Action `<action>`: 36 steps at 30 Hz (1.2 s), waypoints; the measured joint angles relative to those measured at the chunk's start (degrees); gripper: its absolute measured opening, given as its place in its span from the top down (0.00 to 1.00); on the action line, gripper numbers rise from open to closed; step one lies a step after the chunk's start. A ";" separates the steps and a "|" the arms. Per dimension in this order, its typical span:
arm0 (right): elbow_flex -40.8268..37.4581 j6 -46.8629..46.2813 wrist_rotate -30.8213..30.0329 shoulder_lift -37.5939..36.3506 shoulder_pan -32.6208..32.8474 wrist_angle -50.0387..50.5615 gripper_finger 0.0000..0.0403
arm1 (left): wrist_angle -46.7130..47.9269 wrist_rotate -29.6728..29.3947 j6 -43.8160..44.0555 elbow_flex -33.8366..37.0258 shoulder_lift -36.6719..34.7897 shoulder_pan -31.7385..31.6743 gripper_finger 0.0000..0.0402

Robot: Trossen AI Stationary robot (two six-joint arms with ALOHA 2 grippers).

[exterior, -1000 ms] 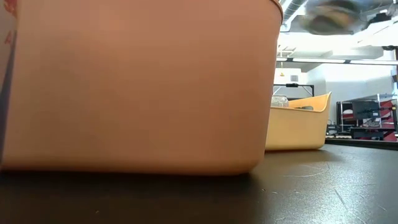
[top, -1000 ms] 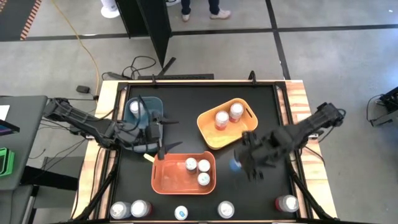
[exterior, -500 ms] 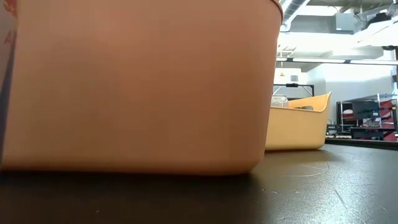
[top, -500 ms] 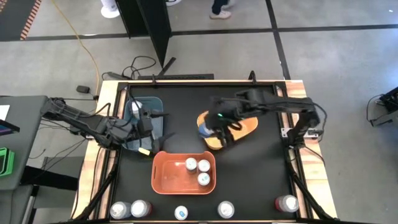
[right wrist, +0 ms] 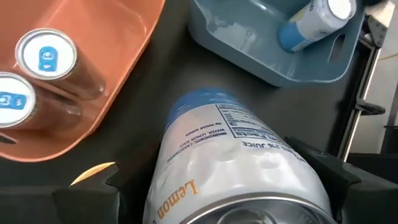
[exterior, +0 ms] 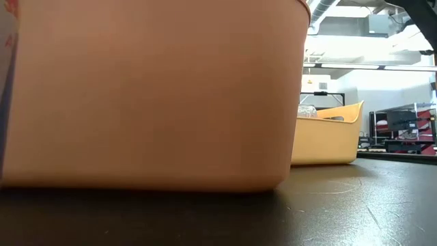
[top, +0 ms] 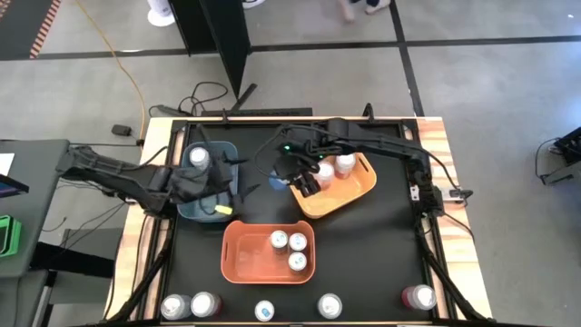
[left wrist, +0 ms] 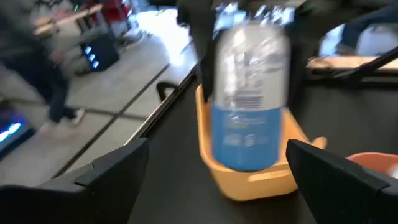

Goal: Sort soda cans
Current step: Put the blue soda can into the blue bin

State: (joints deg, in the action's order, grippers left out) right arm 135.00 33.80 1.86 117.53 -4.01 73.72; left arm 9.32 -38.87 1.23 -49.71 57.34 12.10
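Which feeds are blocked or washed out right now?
Low view: the orange bin fills most of the frame, and the room beyond the yellow bin is brightly lit. Right wrist view: the blue-labelled can held in the right pincer crowds the foreground. High view: evenly lit, with nothing blocking the table.

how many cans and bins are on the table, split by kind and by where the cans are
cans in bins: 6
cans in front row: 5
held can in right gripper: 1
bins: 3
total: 15 (12 cans, 3 bins)
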 joint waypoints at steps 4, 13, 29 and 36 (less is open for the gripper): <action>-0.07 0.49 0.47 -0.04 0.29 -0.04 0.23 | -3.15 6.88 0.98 0.00 3.51 -3.48 0.07; -0.11 -0.99 0.41 -0.04 1.43 1.02 0.23 | -10.40 20.93 1.23 0.00 11.22 -8.10 0.07; -0.15 -1.80 -0.01 -0.06 2.75 0.59 0.23 | -24.49 25.57 -0.97 0.00 19.66 -11.13 0.07; -0.15 -1.99 0.04 -0.11 2.75 0.39 0.23 | -25.15 25.64 -3.01 0.00 19.66 -11.11 0.17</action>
State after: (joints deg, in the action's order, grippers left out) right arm 134.85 31.81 1.90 117.43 -1.26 74.10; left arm -15.83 -13.23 -1.78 -49.71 76.99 0.99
